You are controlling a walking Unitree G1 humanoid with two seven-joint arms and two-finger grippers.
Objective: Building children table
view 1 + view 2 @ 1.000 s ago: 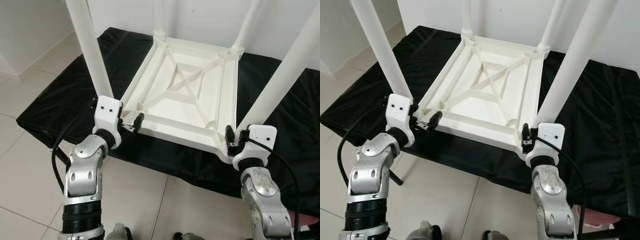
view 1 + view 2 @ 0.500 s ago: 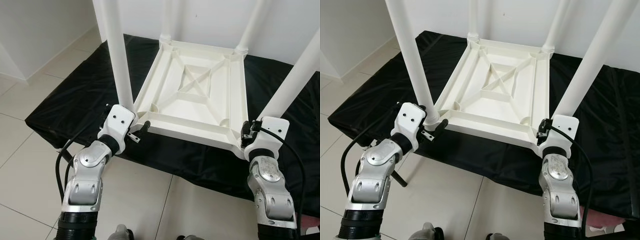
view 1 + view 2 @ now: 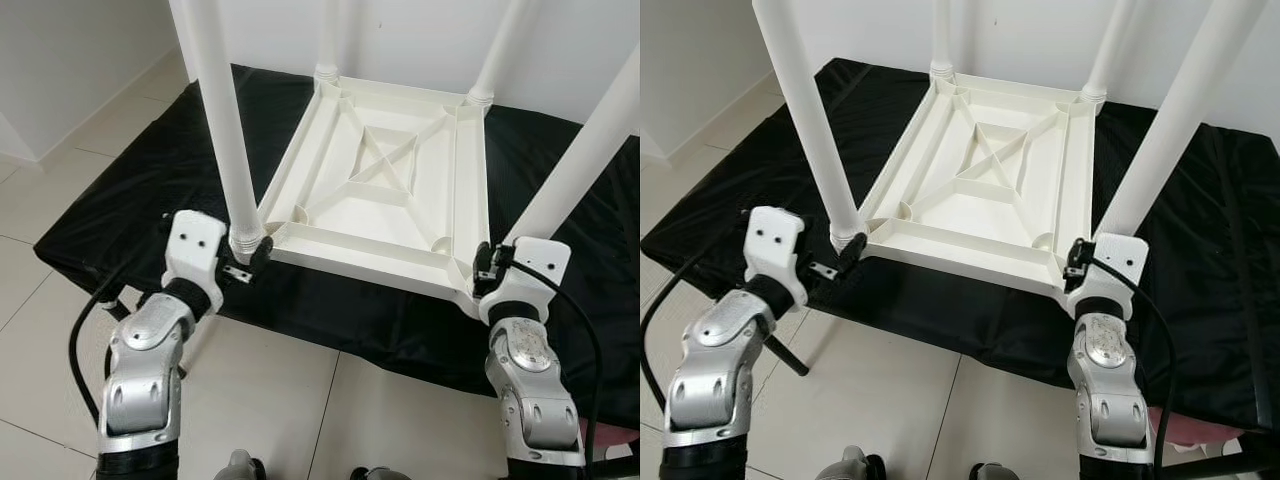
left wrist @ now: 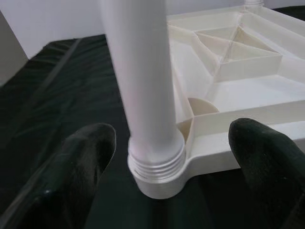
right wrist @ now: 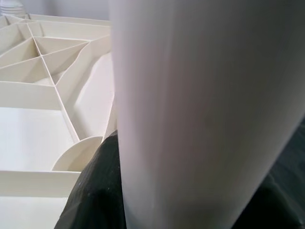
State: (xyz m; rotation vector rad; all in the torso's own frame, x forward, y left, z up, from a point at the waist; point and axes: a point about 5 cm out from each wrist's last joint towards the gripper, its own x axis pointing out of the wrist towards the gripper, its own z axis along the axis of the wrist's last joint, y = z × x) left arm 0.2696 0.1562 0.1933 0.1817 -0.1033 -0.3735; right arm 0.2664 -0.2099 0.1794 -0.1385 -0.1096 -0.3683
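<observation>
While the right gripper (image 3: 483,270) clamps its upright leg (image 3: 585,150), the left gripper (image 4: 169,157) gapes short of the near-left leg (image 4: 140,71) of the table (image 3: 385,200).

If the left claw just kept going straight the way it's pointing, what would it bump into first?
Most likely the near-left table leg. The left gripper is open, its fingers short of the leg's threaded base where it screws into the corner of the upturned tabletop. The gap between them is hard to judge.
</observation>
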